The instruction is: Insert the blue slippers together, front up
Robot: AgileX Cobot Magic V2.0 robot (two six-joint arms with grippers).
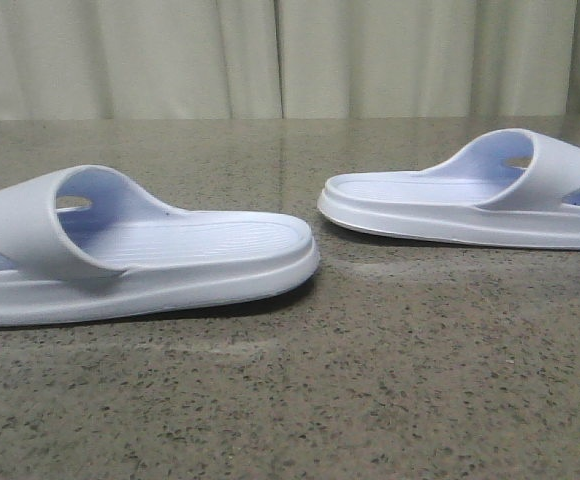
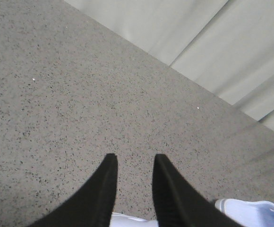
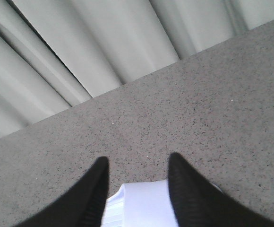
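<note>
— What lay there?
— Two smooth foam blue slippers (image 1: pixel 135 250) (image 1: pixel 480 195), heels facing, on speckled stone table (image 1: pixel 370 380).
— The claws?
— Left gripper (image 2: pixel 133 161) and right gripper (image 3: pixel 138 164) parted, empty, slippers beneath

A: Slipper colour?
B: Both slippers, left (image 1: pixel 130 255) and right (image 1: pixel 480 195): very pale blue-white, ribbed footbeds.
A: Desk (image 1: pixel 370 380)?
B: Grey-brown, black speckles.
A: Fingers (image 2: pixel 104 189)?
B: Black.
A: Curtain (image 1: pixel 270 55)?
B: Off-white.
</note>
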